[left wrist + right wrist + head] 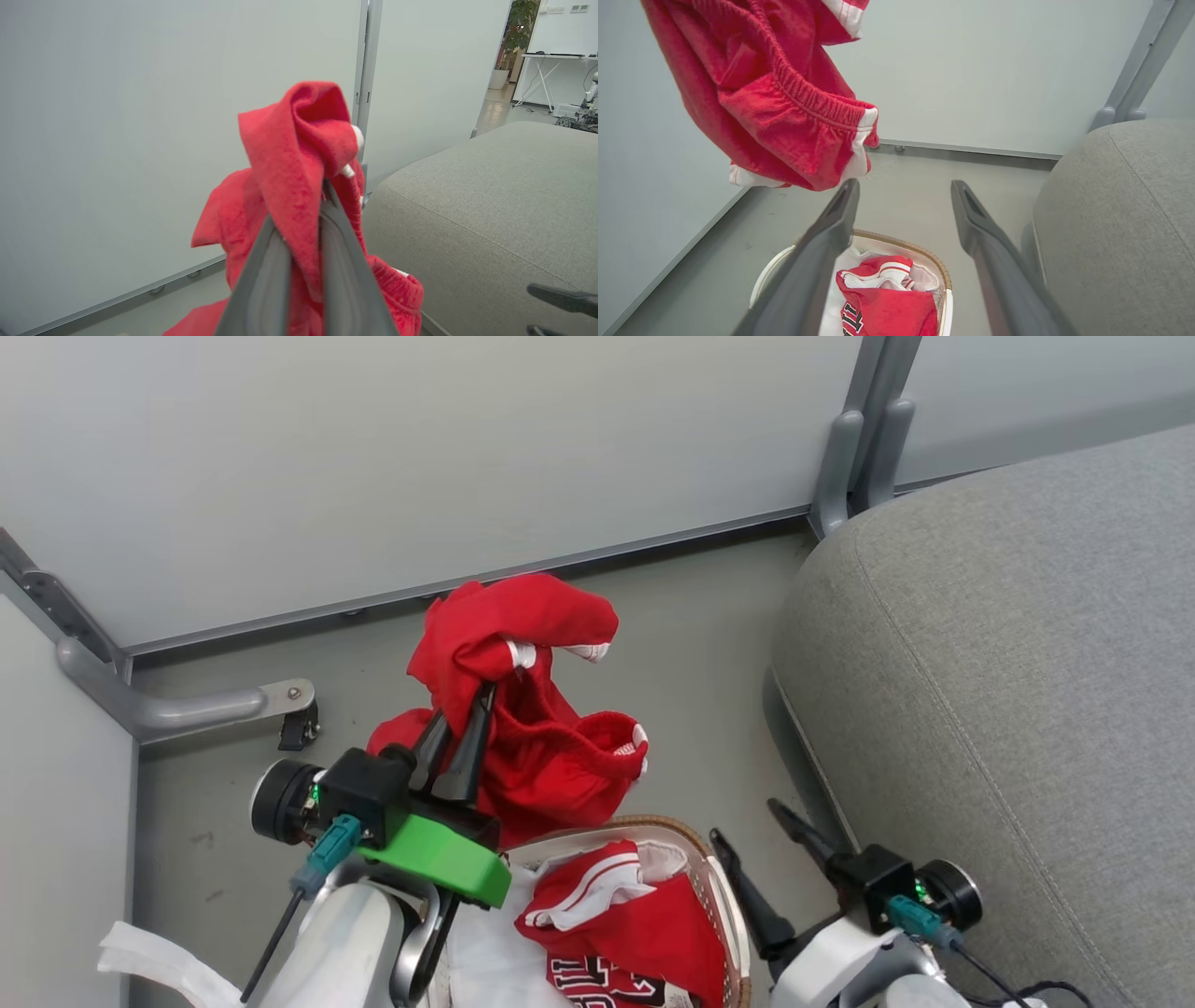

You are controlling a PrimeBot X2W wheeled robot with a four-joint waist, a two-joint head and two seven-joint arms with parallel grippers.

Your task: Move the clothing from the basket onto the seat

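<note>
Left tool point(467, 705): clenching on plain red garment point(523, 644), fingers pressing together with cloth pinched between.
Right tool point(745, 821): standing spread, gripping nothing, hovering between basket point(653, 823) and seat point(1008, 663).
Garment position: hanging clear of floor point(709, 616), above and just beyond basket's far rim, well apart from seat.
Long axis: running roughly up-down from the pinch. Top bunch flopping over fingertips toward seat, elastic waistband sagging low with white-trimmed edge turning toward seat side.
Jersey point(635, 933): lying crumpled inside basket on liner sheet point(485, 961), sitting toward seat-side rim.
Cut off: running off head view's bottom edge with jersey lettering and basket's near half. Showing too little of the letters for reading.
Hidden: burying left fingertips in folds in left wrist view, covering garment's lower left part with left tool and green mount point(439, 859).
Hard to tell: garment's full outline, being bunched.
</note>
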